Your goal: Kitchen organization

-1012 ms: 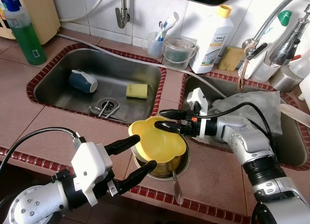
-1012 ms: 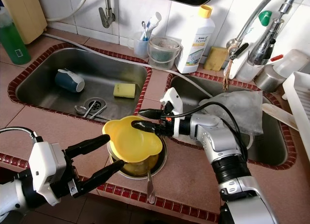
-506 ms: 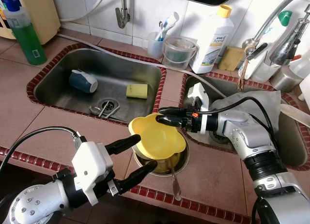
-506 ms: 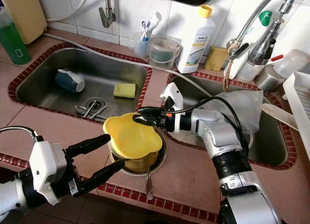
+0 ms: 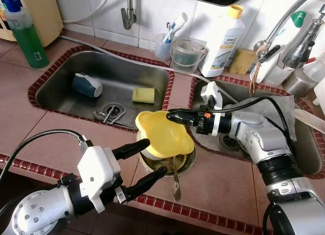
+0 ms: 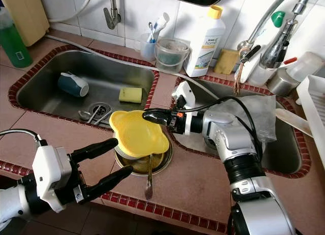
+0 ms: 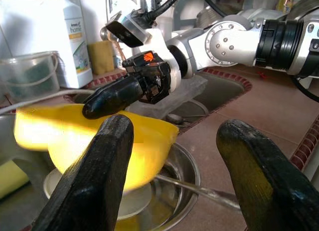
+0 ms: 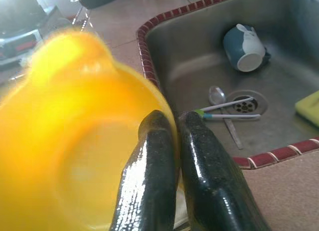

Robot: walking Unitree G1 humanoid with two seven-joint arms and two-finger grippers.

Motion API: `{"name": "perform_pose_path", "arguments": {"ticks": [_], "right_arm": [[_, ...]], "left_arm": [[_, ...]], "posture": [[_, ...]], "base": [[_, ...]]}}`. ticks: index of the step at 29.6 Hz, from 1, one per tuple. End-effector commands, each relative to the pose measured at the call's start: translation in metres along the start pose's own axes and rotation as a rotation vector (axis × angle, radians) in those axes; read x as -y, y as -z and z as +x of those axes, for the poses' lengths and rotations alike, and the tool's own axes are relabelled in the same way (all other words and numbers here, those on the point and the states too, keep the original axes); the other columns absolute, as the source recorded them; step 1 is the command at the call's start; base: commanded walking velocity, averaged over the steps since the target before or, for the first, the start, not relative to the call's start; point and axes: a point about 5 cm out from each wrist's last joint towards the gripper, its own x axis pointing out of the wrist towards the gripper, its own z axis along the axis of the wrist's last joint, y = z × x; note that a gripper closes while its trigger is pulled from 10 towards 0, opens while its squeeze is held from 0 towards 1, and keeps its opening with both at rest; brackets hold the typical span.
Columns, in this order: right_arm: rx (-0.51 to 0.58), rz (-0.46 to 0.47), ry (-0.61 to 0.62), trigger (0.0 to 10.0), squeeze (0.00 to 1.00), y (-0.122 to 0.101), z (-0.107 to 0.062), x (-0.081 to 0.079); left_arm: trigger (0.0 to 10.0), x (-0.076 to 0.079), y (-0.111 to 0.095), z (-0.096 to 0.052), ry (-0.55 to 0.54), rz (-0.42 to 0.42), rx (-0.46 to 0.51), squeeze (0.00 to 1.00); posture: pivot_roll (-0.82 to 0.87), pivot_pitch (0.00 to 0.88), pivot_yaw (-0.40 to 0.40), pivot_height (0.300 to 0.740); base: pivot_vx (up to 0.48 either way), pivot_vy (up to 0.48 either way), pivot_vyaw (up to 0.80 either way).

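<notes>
Yellow bowl [image 5: 161, 135] is tilting above a round metal pan [image 5: 184, 162] that is sitting on the brown tiled counter [image 5: 223, 181] between the two sinks, its rim pinched by the right gripper [image 5: 171, 114], whose jaws are pressing nearly together on the bowl's edge. In the right wrist view the two black fingers [image 8: 149, 171] are lying side by side with the yellow rim caught between them. A spoon [image 5: 175, 179] is leaning out of the pan toward the counter's front edge, and something pale is lying in the pan under the bowl. The left gripper [image 5: 145, 161] is hovering just left of the pan with its jaws spread wide and gripping nothing, one finger beside the bowl's near edge and the other by the pan's rim. In the left sink [image 5: 61, 90] a blue mug [image 5: 86, 85] is lying on its side, a yellow sponge [image 5: 143, 95] is resting near the drain, and cutlery is lying across the drain [image 5: 114, 112]. A grey cloth [image 5: 269, 109] is draping into the right sink. Against the tiled wall a white detergent bottle [image 5: 222, 42] and a clear plastic tub [image 5: 187, 54] are standing, and a green bottle [image 5: 26, 37] is standing at the far left.
</notes>
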Motion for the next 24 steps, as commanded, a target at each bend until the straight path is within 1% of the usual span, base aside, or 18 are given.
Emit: {"name": "perform_pose_path", "arguments": {"ticks": [1, 7, 9, 15, 19, 24], "right_arm": [[0.03, -0.018, -0.025, 0.0, 0.0, -0.009, -0.002, -0.003], [0.044, -0.001, -0.047, 0.0, 0.0, -0.009, -0.001, -0.006], [0.048, 0.003, -0.047, 0.0, 0.0, -0.01, 0.0, -0.006], [0.059, 0.01, -0.051, 0.0, 0.0, -0.011, -0.003, -0.007], [0.073, 0.015, -0.038, 0.0, 0.0, -0.013, -0.007, -0.008], [0.077, 0.023, -0.027, 0.0, 0.0, -0.01, -0.01, -0.009]], "left_arm": [[10.0, 0.003, 0.0, 0.002, 0.016, -0.012, 0.005, 0.0], [10.0, 0.001, -0.001, 0.004, 0.019, -0.004, 0.012, 0.0], [10.0, 0.001, -0.001, 0.004, 0.022, -0.017, 0.016, 0.0], [10.0, -0.001, -0.001, 0.005, 0.029, -0.005, 0.018, 0.0], [10.0, -0.005, -0.002, 0.007, 0.03, -0.004, 0.028, 0.0], [10.0, -0.012, -0.004, 0.01, -0.007, -0.006, 0.06, 0.0]], "posture": [[0.02, 0.122, -0.138, 0.74], [0.02, 0.108, -0.134, 0.74], [0.02, 0.106, -0.133, 0.74], [0.01, 0.093, -0.126, 0.74], [0.01, 0.085, -0.122, 0.74], [0.0, 0.077, -0.116, 0.74]], "base": [[0.0, 0.0, 0.0], [0.0, 0.0, 0.0], [0.0, 0.0, 0.0], [0.0, 0.0, 0.0], [0.0, 0.0, 0.0], [0.0, 0.0, 0.0]]}}
